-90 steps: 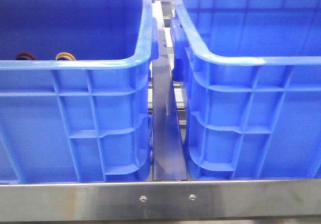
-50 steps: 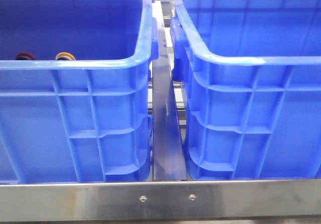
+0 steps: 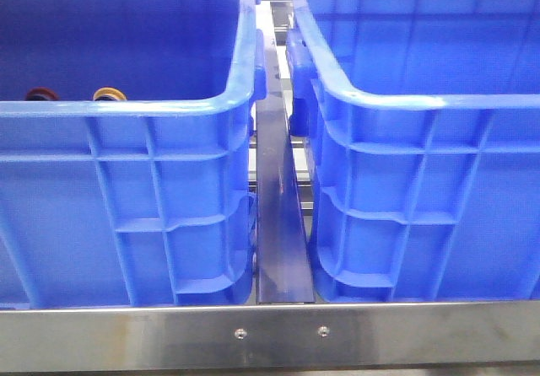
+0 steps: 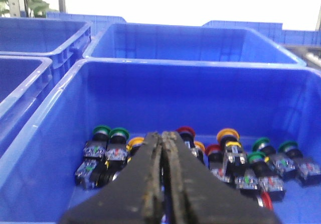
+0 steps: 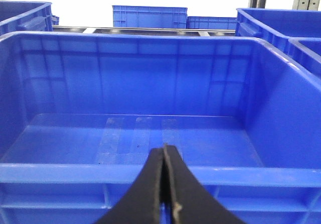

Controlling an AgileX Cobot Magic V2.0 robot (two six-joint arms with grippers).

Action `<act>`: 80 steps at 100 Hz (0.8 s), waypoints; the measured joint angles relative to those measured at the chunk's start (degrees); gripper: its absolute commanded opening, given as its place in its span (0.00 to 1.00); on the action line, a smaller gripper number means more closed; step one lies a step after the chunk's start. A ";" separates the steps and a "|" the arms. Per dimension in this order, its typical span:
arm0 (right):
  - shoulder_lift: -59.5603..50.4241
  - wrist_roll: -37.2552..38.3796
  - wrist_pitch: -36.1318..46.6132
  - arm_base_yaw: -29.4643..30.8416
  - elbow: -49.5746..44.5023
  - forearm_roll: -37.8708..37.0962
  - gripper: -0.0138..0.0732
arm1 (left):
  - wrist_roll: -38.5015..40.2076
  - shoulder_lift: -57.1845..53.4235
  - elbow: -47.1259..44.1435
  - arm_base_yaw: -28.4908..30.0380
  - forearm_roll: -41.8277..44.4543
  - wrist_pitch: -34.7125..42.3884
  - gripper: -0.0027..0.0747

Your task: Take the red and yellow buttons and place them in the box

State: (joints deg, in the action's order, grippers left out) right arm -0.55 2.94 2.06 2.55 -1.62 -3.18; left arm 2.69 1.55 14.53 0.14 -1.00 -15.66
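Note:
In the left wrist view a blue bin (image 4: 60,113) holds several push buttons on its floor: red caps (image 4: 185,131), yellow-orange caps (image 4: 227,133) and green caps (image 4: 102,130). My left gripper (image 4: 163,135) is shut and empty, above the near side of this bin, its tips in front of the row of buttons. In the front view only a dark red cap (image 3: 40,94) and a yellow cap (image 3: 110,94) peek over the left bin's rim (image 3: 126,106). My right gripper (image 5: 164,147) is shut and empty, before the near rim of the bare right box (image 5: 130,133).
Two large blue bins stand side by side on a metal frame (image 3: 270,334), the right one (image 3: 422,182) with no contents. A narrow metal strip (image 3: 278,224) runs between them. More blue bins (image 4: 30,38) stand behind and beside.

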 measured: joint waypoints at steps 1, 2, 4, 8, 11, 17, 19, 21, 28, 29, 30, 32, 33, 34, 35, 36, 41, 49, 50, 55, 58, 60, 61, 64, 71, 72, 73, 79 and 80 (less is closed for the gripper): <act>0.00 0.00 0.00 0.00 0.00 0.00 0.04 | 0.00 0.54 0.32 0.00 0.10 -0.35 0.01; 0.00 0.00 0.00 0.00 0.00 0.00 0.04 | 0.00 0.83 0.97 0.00 0.10 -0.98 0.01; 0.00 0.00 0.00 0.00 0.00 0.00 0.04 | 0.00 1.78 1.92 0.00 0.23 -2.00 0.01; 0.00 0.00 0.00 0.00 0.00 0.00 0.04 | 0.00 3.89 3.51 0.00 0.43 -3.54 0.01; 0.00 0.00 0.00 0.00 0.00 0.00 0.04 | 0.00 5.47 5.06 0.00 0.41 -4.92 0.01; 0.00 0.00 0.00 0.00 0.00 0.00 0.04 | 0.00 9.48 7.67 0.00 0.41 -7.31 0.01; 0.00 0.00 0.00 0.00 0.00 0.00 0.04 | 0.00 10.45 8.67 0.00 0.41 -8.20 0.01; 0.00 0.00 0.00 0.00 0.00 0.00 0.04 | 0.00 11.95 9.69 0.00 0.41 -9.05 0.01; 0.00 0.00 0.00 0.00 0.00 0.00 0.04 | 0.00 17.10 13.06 0.00 0.41 -11.42 0.01; 0.00 0.00 0.00 0.00 0.00 0.00 0.04 | 0.00 18.16 13.37 0.00 0.41 -11.58 0.01; 0.00 0.00 0.00 0.00 0.00 0.00 0.04 | 0.00 18.68 14.03 0.00 0.41 -11.87 0.01; 0.00 0.00 0.00 0.00 0.00 0.00 0.04 | 0.00 20.27 14.66 0.00 0.41 -12.31 0.01; 0.00 0.00 0.00 0.00 0.00 0.00 0.04 | 0.00 20.81 15.28 0.00 0.41 -12.43 0.01; 0.00 0.00 0.00 0.00 0.00 0.00 0.04 | 0.00 21.87 15.59 0.00 0.41 -12.56 0.01; 0.00 0.00 0.00 0.00 0.00 0.00 0.04 | 0.00 22.42 16.20 0.00 0.41 -12.67 0.01; 0.00 0.00 0.00 0.00 0.00 0.00 0.04 | 0.00 23.49 16.48 0.00 0.41 -12.85 0.01; 0.00 0.00 0.00 0.00 0.00 0.00 0.04 | 0.00 27.27 18.49 0.00 0.41 -13.26 0.01; 0.00 0.00 0.00 0.00 0.00 0.00 0.04 | 0.00 33.23 22.02 0.00 0.41 -14.45 0.07; 0.00 0.00 0.00 0.00 0.00 0.00 0.04 | 0.00 34.30 22.31 0.00 0.41 -14.58 0.07; 0.00 0.00 0.00 0.00 0.00 0.00 0.04 | 0.00 38.06 24.42 0.00 0.41 -15.47 0.15; 0.00 0.00 0.00 0.00 0.00 0.00 0.04 | 0.00 40.19 25.90 0.00 0.41 -16.00 0.21; 0.00 0.00 0.00 0.00 0.00 0.00 0.04 | 0.00 41.77 26.51 0.00 0.41 -16.36 0.25; 0.00 0.00 0.00 0.00 0.00 0.00 0.04 | 0.00 42.28 27.10 0.00 0.41 -16.48 0.28; 0.00 0.00 0.00 0.00 0.00 0.00 0.04 | 0.00 44.73 28.31 0.00 0.41 -16.99 0.35; 0.00 0.00 0.00 0.00 0.00 0.00 0.04 | 0.00 49.62 31.33 -0.09 0.41 -18.29 0.51; 0.00 0.00 0.00 0.00 0.00 0.00 0.04 | 0.00 50.10 31.93 -0.09 0.41 -18.52 0.52; 0.00 0.00 0.00 0.00 0.00 0.00 0.04 | 0.00 51.03 32.23 -0.20 0.41 -18.64 0.55; 0.00 0.00 0.00 0.00 0.00 0.00 0.04 | 0.00 54.68 34.87 -0.56 0.41 -19.75 0.62; 0.00 0.00 0.00 0.00 0.00 0.00 0.04 | 0.00 55.58 35.17 -0.71 0.41 -19.89 0.64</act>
State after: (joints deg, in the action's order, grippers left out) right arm -0.55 2.94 2.06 2.55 -1.62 -3.18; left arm 2.69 57.14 49.69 -0.58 -0.59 -35.56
